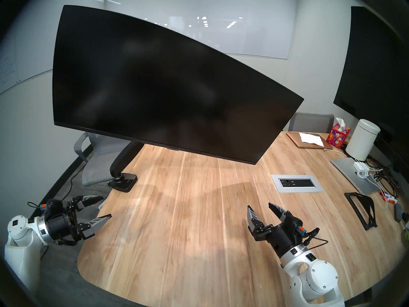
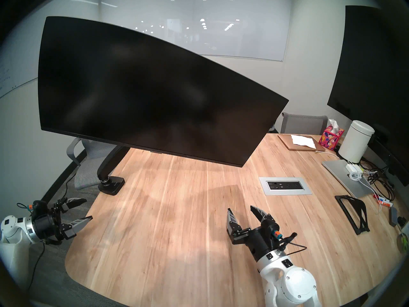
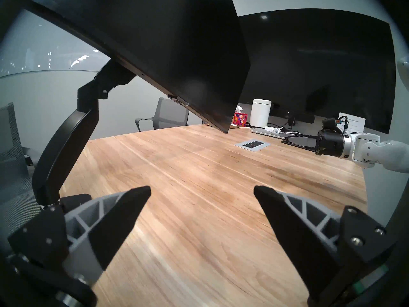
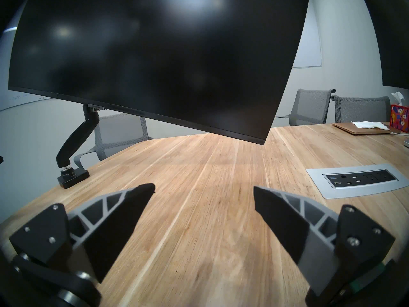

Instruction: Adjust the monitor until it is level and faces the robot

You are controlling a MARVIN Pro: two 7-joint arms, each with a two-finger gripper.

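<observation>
The wide black monitor (image 1: 159,85) (image 2: 143,93) (image 3: 172,49) (image 4: 155,58) hangs over the wooden table on a black articulated arm (image 1: 124,158) (image 4: 75,140) with a clamp base (image 1: 125,181). It is tilted, its right end lower and farther back than its left end. My left gripper (image 1: 106,206) (image 2: 88,209) (image 3: 201,189) is open at the table's near left edge, well below the monitor and touching nothing. My right gripper (image 1: 259,205) (image 2: 240,208) (image 4: 203,187) is open over the near right of the table, with nothing between its fingers.
A power socket panel (image 1: 296,183) is set in the table right of centre. At the far right are a black stand (image 1: 363,209), a laptop (image 1: 352,175), cables, a white canister (image 1: 363,142), a tissue box (image 1: 337,134) and a wall screen (image 1: 376,65). Grey chairs (image 1: 97,160) stand behind.
</observation>
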